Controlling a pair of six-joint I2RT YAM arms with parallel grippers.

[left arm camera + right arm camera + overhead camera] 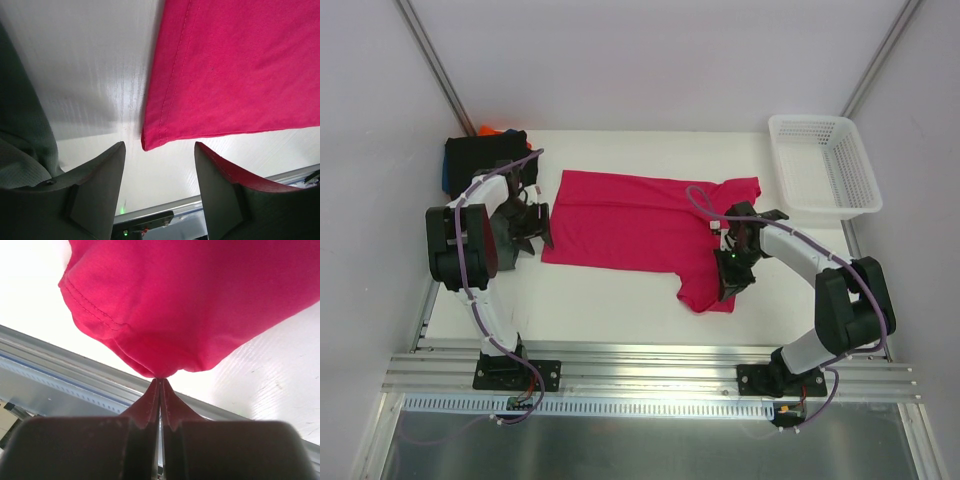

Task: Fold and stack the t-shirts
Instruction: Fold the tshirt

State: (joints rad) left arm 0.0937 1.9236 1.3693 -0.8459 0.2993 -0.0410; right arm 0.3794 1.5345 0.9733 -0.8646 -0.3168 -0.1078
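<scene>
orange t-shirt (pixel 490 129) mostly hidden behind black t-shirt (pixel 470 155).

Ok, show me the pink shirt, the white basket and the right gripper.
pink shirt (pixel 620 225): top view, middle of its body.
white basket (pixel 779 160): top view, its left rim.
right gripper (pixel 160 382): right wrist view, fingertips shut on pink shirt.

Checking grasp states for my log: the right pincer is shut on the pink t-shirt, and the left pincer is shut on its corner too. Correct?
Not quite. The left pincer is open: the left wrist view shows its jaws standing apart, with the corner of the pink t-shirt lying ahead of them, ungripped. The right pincer is shut on the shirt, as stated.
</scene>
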